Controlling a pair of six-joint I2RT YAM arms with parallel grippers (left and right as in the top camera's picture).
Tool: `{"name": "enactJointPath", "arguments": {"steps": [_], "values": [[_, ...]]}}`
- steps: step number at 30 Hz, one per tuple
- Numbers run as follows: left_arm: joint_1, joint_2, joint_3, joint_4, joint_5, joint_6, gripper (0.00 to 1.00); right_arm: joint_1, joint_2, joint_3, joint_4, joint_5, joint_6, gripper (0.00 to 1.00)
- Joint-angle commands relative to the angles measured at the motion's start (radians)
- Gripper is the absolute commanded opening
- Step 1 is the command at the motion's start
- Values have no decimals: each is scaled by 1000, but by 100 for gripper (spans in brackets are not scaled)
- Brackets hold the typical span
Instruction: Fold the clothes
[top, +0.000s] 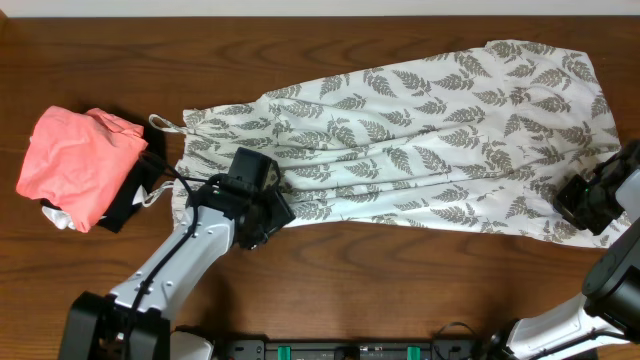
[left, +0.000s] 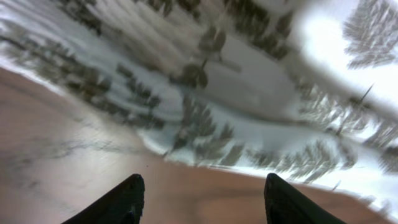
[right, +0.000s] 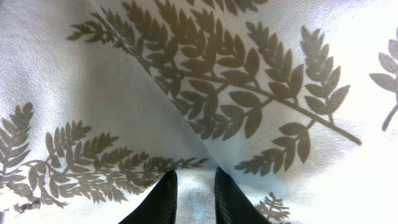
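Lengthwise, the dress (top: 430, 140) ran from the left gripper (left: 203, 180) across to the right gripper (right: 194, 174). The right one's narrow jaws pinched a fold at its end. The left one's jaws stood wide and empty, with the dress's near edge just ahead of them.

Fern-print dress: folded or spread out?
Spread out. The dress lies full length across the table, straps left, hem right; no fold made yet. The right gripper pinches it.
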Motion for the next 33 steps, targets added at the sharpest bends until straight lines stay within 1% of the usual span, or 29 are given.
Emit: {"name": "enactJointPath", "arguments": {"steps": [1, 5, 12, 15, 16, 18, 20, 21, 22, 23, 30, 33], "values": [[-2, 30, -20, 22, -2, -126, 62, -21, 124, -98, -2, 42, 16, 21], [-2, 63, -21, 25, -2, -183, 63, -21, 124, -98, -2, 42, 16, 22], [-2, 101, -21, 60, -3, -186, 63, -21, 124, -98, 2, 31, 16, 21], [-2, 110, -21, 74, -11, -186, 61, -21, 124, -98, 2, 31, 16, 21], [-2, 112, -21, 77, -16, -185, 56, -21, 124, -98, 2, 31, 16, 22], [-2, 112, -21, 77, -34, -185, 41, -21, 124, -98, 2, 31, 16, 22], [-2, 112, -21, 81, -36, -185, 35, -21, 124, -98, 2, 31, 15, 22], [-2, 112, -21, 81, -36, -185, 29, -21, 124, -98, 2, 31, 13, 22], [-2, 112, -21, 83, -36, -185, 19, -21, 124, -98, 2, 31, 13, 21], [-2, 111, -21, 85, -35, -181, 6, -21, 124, -98, 2, 31, 13, 22], [-2, 64, -17, 123, -31, -72, 6, -21, 124, -98, 5, 31, 13, 22], [-2, 12, -7, 126, -77, -54, 6, -21, 124, -98, 5, 31, 13, 21]]}}
